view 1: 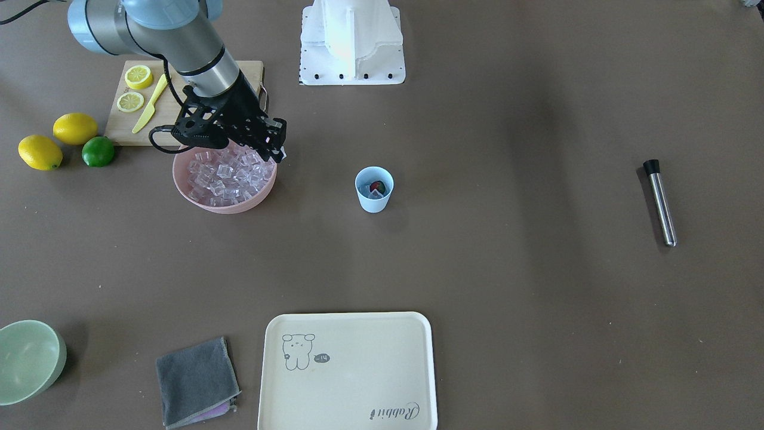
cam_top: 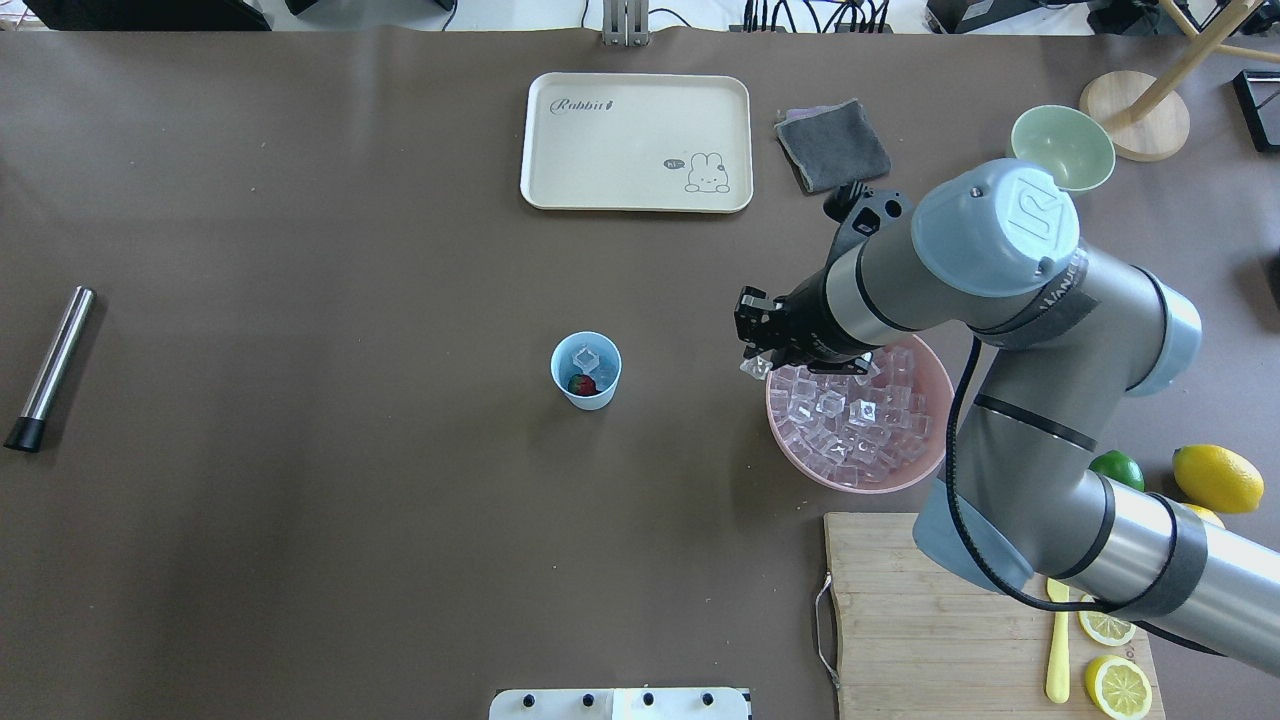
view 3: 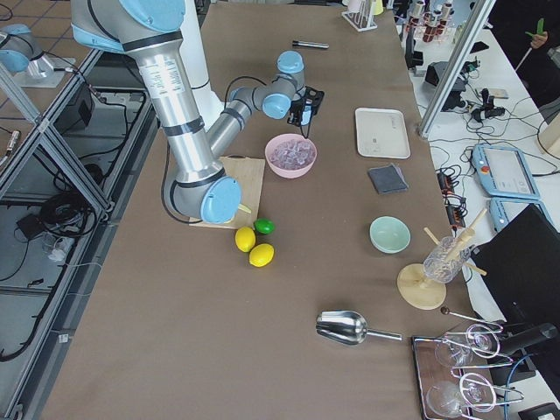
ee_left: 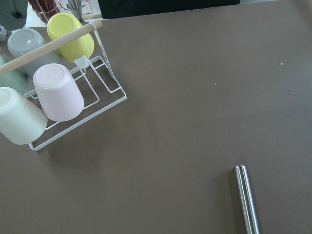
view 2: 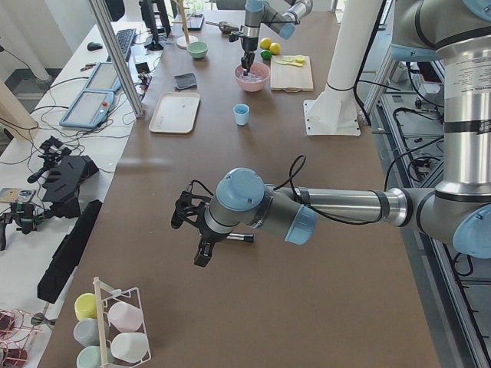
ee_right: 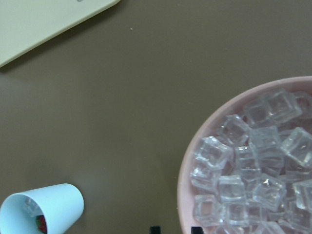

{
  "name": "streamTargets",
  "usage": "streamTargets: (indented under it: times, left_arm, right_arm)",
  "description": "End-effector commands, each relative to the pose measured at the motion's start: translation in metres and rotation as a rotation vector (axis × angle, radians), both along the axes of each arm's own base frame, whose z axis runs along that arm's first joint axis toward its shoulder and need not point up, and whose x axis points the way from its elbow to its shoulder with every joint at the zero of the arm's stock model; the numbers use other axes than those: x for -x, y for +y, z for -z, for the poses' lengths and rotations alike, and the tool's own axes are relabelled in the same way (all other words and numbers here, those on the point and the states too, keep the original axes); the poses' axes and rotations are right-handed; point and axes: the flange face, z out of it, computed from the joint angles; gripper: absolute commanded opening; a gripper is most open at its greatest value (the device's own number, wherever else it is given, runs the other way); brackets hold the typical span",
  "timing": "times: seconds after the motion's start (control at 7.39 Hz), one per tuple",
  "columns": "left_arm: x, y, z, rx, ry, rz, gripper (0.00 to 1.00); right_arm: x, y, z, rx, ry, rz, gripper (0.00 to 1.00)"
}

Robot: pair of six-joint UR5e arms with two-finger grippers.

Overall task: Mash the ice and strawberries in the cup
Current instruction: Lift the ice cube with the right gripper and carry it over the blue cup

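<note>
The pale blue cup (view 1: 374, 190) stands upright mid-table and also shows in the overhead view (cam_top: 586, 370). It holds a red strawberry (cam_top: 581, 384) and an ice cube (cam_top: 586, 356). The pink bowl (view 1: 227, 206) is full of ice cubes (view 1: 227, 176). My right gripper (cam_top: 755, 362) hangs over the bowl's rim on the cup side, shut on a clear ice cube. In the right wrist view only its fingertips (ee_right: 155, 229) show, above the bowl (ee_right: 187, 161) and cup (ee_right: 44, 212). My left gripper (view 2: 190, 236) shows only in the left side view, near a steel muddler (ee_left: 246, 197); I cannot tell its state.
The muddler (view 1: 659, 203) lies far from the cup. A cream tray (view 1: 352, 370), a grey cloth (view 1: 197, 379) and a pale green bowl (view 1: 27, 358) lie along the operators' edge. A cutting board (view 1: 119, 128), lemons and a lime (view 1: 98, 151) sit beside the pink bowl. A cup rack (ee_left: 63, 92) stands near the left wrist.
</note>
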Motion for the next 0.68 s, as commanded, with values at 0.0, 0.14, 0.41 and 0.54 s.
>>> streamTargets:
  times: [0.0, 0.14, 0.41, 0.54]
  left_arm:
    - [-0.003, -0.007, 0.006, 0.002, 0.008, 0.006, 0.98]
    - [-0.004, -0.007, 0.005, 0.005, 0.008, 0.003, 0.98]
    - [-0.008, -0.008, -0.001, 0.013, 0.009, -0.005, 0.98]
    - [-0.008, -0.008, -0.006, 0.024, 0.010, -0.007, 0.98]
  right_arm:
    - [0.030, -0.029, 0.055, -0.021, 0.002, -0.036, 0.25]
    - [0.060, -0.049, 0.081, -0.021, 0.016, -0.046, 0.25]
    - [0.101, -0.057, 0.115, -0.042, 0.033, -0.072, 0.25]
    - [0.111, -0.058, 0.120, -0.045, 0.040, -0.073, 0.25]
